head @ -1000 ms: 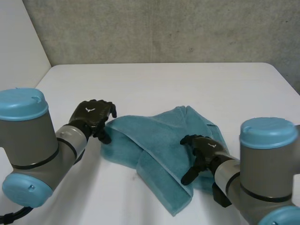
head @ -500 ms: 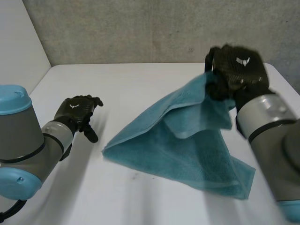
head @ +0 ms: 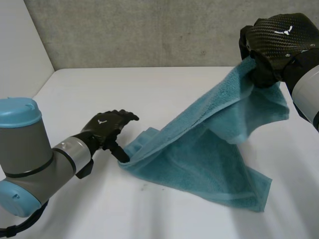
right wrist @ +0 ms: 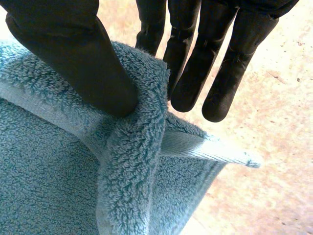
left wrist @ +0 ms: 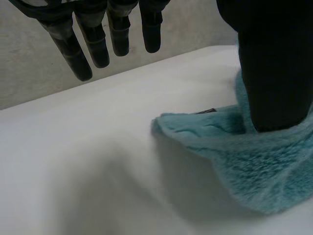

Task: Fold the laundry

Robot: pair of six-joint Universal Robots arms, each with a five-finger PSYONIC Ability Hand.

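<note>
My right hand (head: 279, 45) pinches the teal towel (head: 199, 154) aloft above the table's (head: 124, 84) far right corner; my left hand (head: 105, 127), fingers straight, is open at another corner.

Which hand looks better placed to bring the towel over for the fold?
The right. The right hand pinches a towel corner high above the table, free to carry it across. The left hand just has its thumb at the low corner, fingers straight.
</note>
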